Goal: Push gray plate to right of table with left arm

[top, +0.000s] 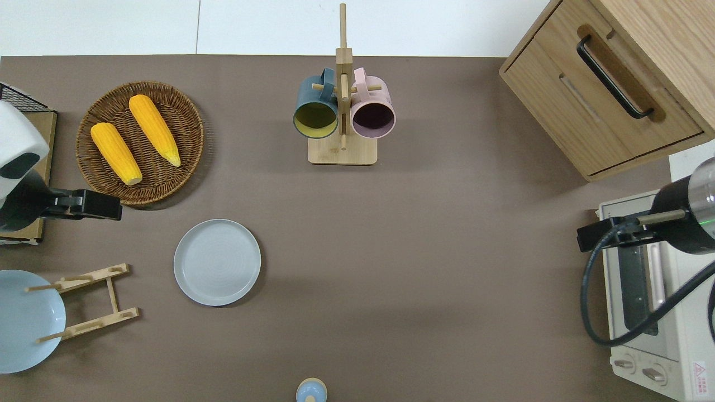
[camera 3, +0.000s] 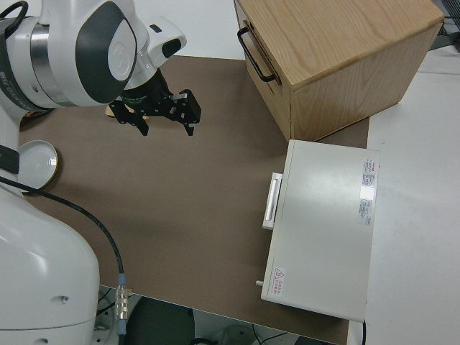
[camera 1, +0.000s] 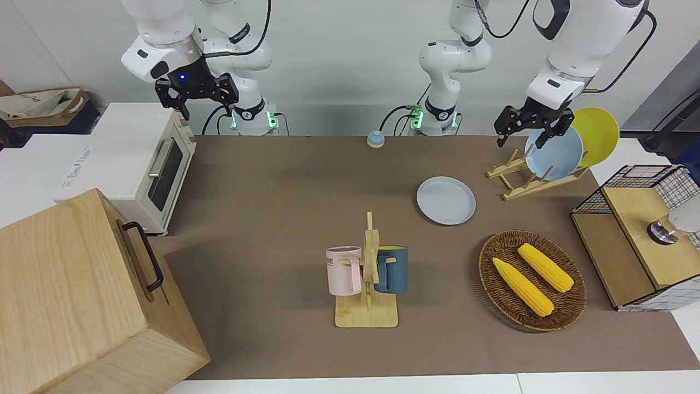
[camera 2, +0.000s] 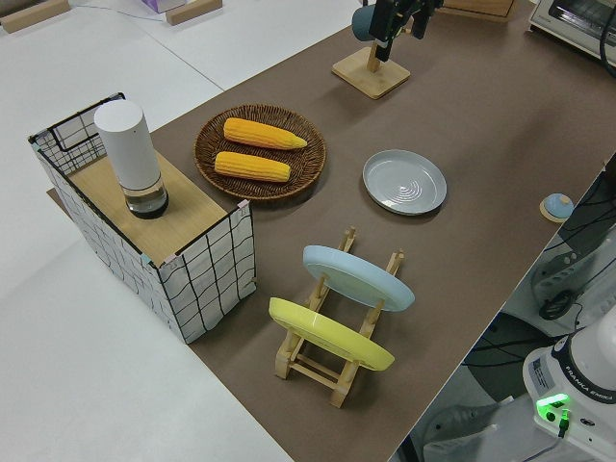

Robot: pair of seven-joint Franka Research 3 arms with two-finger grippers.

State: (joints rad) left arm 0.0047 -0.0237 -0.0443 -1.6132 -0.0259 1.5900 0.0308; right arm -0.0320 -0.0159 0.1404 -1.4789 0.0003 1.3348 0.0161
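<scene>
The gray plate [camera 1: 445, 200] lies flat on the brown table [camera 1: 273, 219], between the wooden dish rack and the wicker basket; it also shows in the overhead view [top: 217, 262] and the left side view [camera 2: 404, 182]. My left gripper [camera 1: 520, 139] is open and empty, up in the air. In the overhead view it [top: 106, 205] is over the basket's rim nearest the robots, apart from the plate, toward the left arm's end. My right gripper [camera 1: 199, 98] is open and empty; the right arm is parked.
A dish rack [top: 67, 285] holds a sky-blue plate [camera 1: 553, 153] and a yellow plate [camera 1: 597, 134]. A wicker basket [top: 184, 120] holds two corn cobs. Also here: a mug rack [top: 342, 151], a wire-grid stand [camera 1: 637, 241], a toaster oven [camera 1: 136, 164], a wooden cabinet [camera 1: 71, 295] and a small blue bell [camera 1: 375, 139].
</scene>
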